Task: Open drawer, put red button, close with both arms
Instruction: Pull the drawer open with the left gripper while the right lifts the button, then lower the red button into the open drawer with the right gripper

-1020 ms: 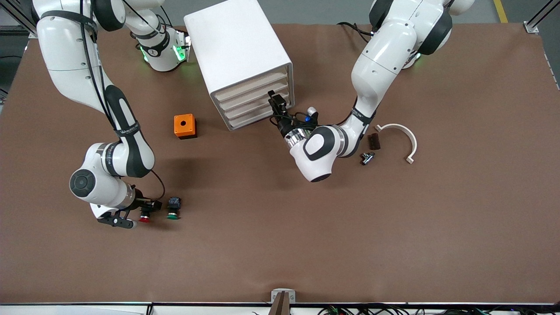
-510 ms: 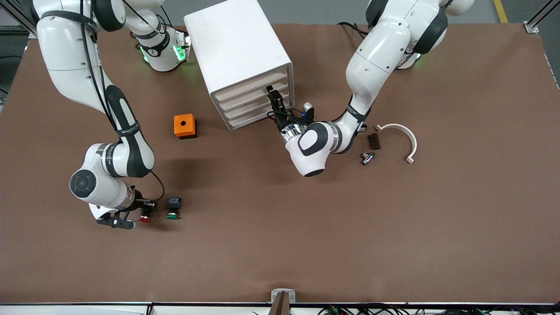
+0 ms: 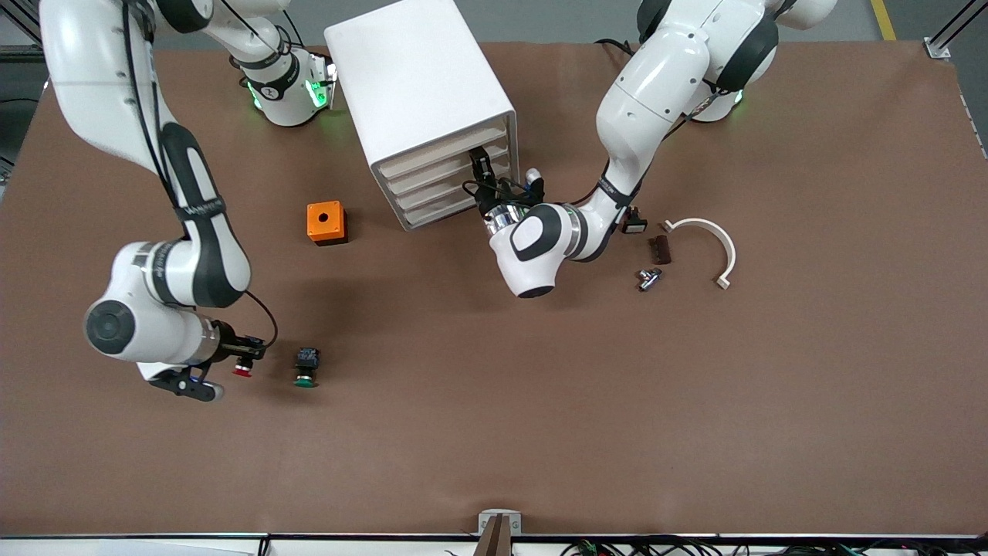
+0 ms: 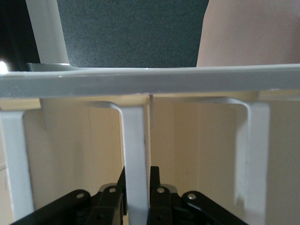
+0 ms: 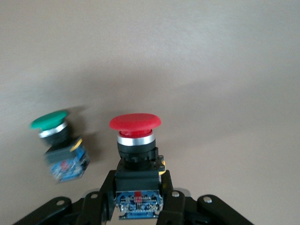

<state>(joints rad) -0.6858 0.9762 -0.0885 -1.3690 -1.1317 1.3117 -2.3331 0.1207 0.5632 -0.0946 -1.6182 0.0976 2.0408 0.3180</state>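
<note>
Red cap down, the button [image 3: 242, 370] hangs in the right gripper [image 3: 244, 361] at about eight o'clock in the front view, lifted off the brown table [image 3: 695, 401] where a second ago it stood just beside the green button [image 3: 306, 367]; the gap between the two has widened. Near twelve o'clock the left gripper [image 3: 480, 174] has pushed in against the white cabinet's [image 3: 421, 100] drawer fronts. An orange box [image 3: 325, 222] sits around ten o'clock.

Left wrist view: the fingers [image 4: 157, 199] pinch a pale handle [image 4: 136, 159] on a drawer front, one each side of it.

Right wrist view: the jaws are clamped on the red button's [image 5: 136, 154] black-and-blue body, the table well below it, the green one [image 5: 58, 143] left lying there.

So the pick looks done and the handle taken; pulling the drawer open is likely next.
</note>
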